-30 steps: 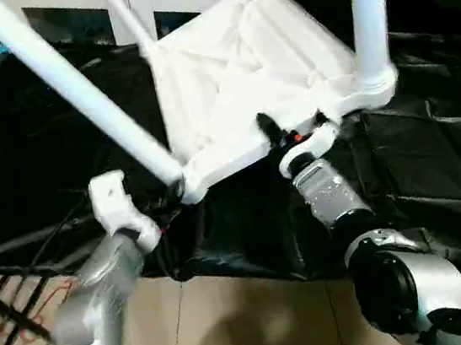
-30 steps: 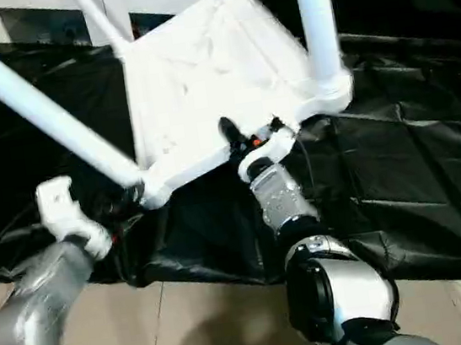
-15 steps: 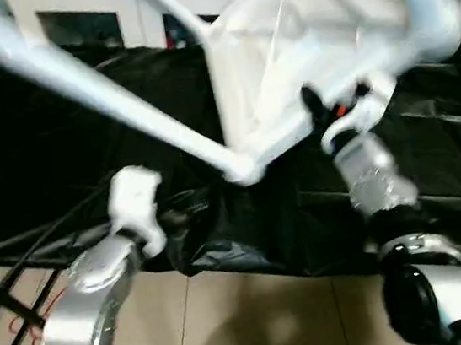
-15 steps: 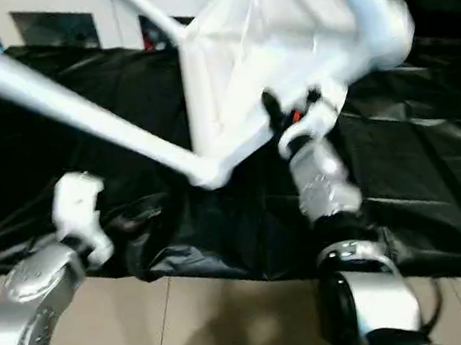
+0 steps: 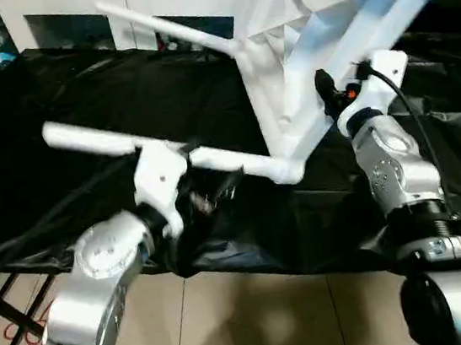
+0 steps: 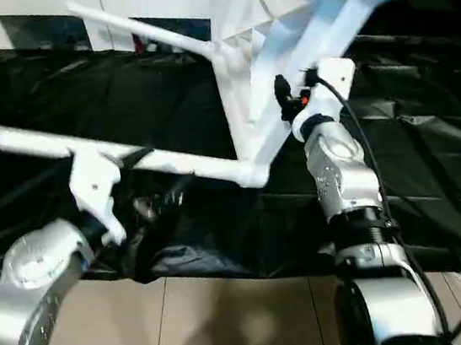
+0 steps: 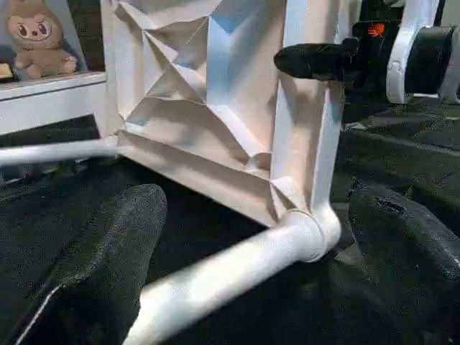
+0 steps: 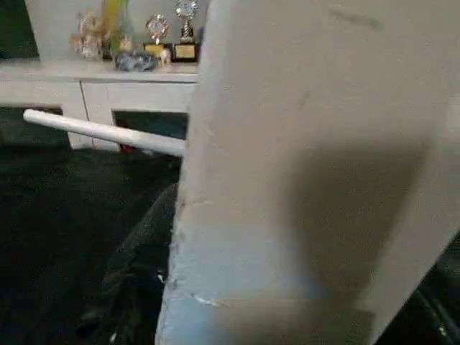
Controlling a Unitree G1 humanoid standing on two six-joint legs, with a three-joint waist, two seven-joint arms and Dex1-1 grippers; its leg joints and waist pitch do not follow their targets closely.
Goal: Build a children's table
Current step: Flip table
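Tabletop (image 5: 301,61) tipped on edge, legs (image 5: 108,143) pointing left, cabinet (image 5: 73,10) behind

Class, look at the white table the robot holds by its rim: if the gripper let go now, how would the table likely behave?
The table is tilted up on edge with the right gripper at its rim, so it would probably tip over. Its thin ribbed underside and tube leg suggest light, fairly stiff plastic. The smooth surface may slip.

A home-like room is suggested: a plush toy (image 7: 37,37) and trophies (image 8: 178,29) are seen on a white cabinet (image 8: 86,79) along the frame top.
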